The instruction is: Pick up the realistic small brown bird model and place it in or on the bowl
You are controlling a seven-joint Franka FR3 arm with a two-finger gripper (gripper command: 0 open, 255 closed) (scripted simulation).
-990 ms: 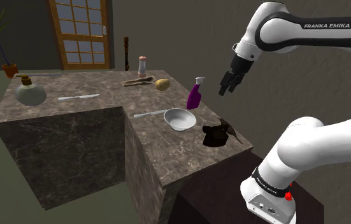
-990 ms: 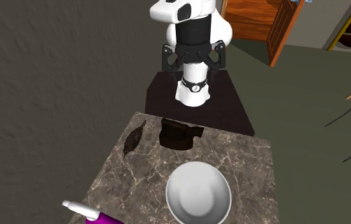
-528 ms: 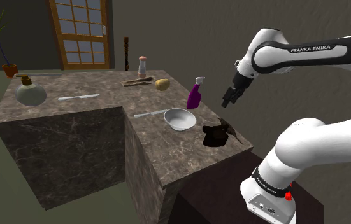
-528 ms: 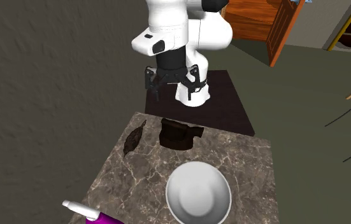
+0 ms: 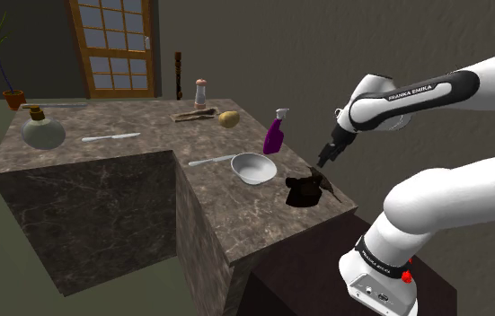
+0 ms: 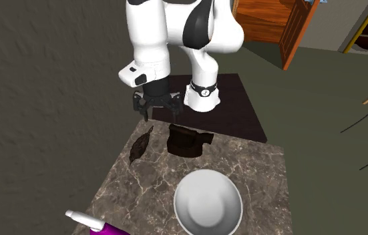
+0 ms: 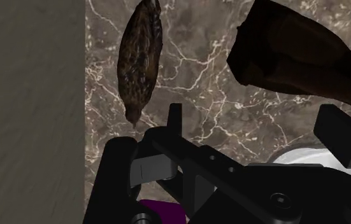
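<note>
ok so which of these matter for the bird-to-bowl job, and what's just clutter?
Job:
brown bird model
white bowl
gripper, open above the bird

Lying about:
purple spray bottle
dark brown lump beside the bird
round flask

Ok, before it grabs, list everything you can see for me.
bird: one, brown, counter's end by the stand
block: one, dark brown, beside bird
bowl: one, white, past block
spray bottle: one, purple, behind bowl
utensils: two, grey, one by bowl, one on far wing
flask: one, grey-green, far corner
lump: one, tan, beside wooden tray
counter: one, dark marble, L-shaped
door: one, wooden, back wall
plant: one, potted, beyond counter
gripper: one, black, open, just above bird
</note>
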